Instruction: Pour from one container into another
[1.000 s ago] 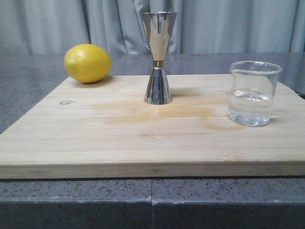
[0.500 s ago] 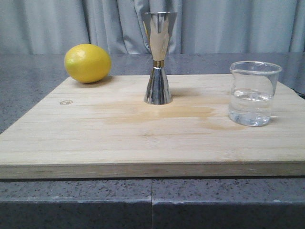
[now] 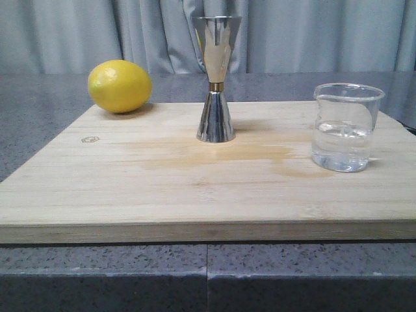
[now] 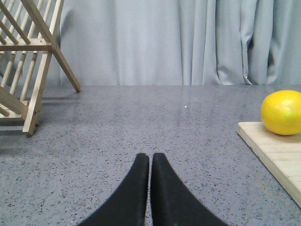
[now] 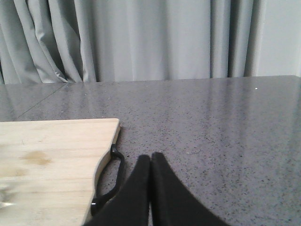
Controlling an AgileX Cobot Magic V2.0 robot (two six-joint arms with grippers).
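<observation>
glass beaker stands upright, lip toward the upright steel jigger.

Lemon on wooden board (far-left corner), wooden rack, grey curtain

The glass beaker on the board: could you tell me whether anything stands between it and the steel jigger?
Nothing visible does. Between the glass beaker and the steel jigger lies only bare cutting board; the lemon sits on the jigger's far side.
</observation>
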